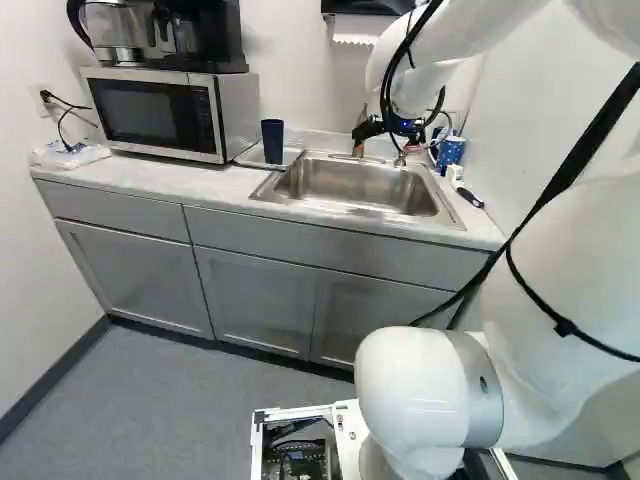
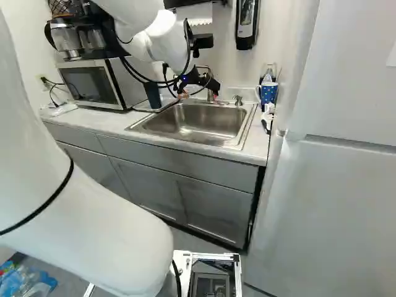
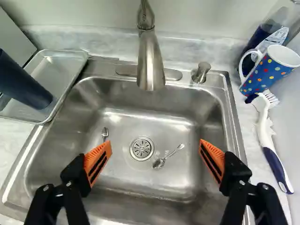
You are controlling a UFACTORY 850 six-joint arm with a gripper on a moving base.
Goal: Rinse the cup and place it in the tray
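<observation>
Grey cabinets [image 1: 250,240] carry a pale worktop [image 1: 130,175] along the wall, and at its left end we see a microwave [image 1: 160,112] with a coffee maker [image 1: 200,35] on top. Set into the worktop is the sink [image 3: 164,110], its faucet [image 3: 151,61] rising from the back rim.

Between microwave and sink we find the tray [image 3: 55,70] at the back of the worktop. Our dark blue cup [image 3: 29,84] is already in it, standing upright near the tray's front edge.

We have the gripper [image 2: 198,91] above the sink, its two fingers spread wide with nothing between them. Down on the sink's floor, one spoon [image 3: 160,162] lies with its bowl just beside the drain [image 3: 141,148]. Another spoon [image 3: 105,132] is nearer the sink's microwave side; we see it poorly, as it may be partly hidden by a finger.

At the worktop's right edge, by the sink's back corner, stands a blue dotted mug [image 3: 265,75]. Its handle faces the sink. A brush [image 3: 267,140] lies just in front of it, bristles toward the mug.
</observation>
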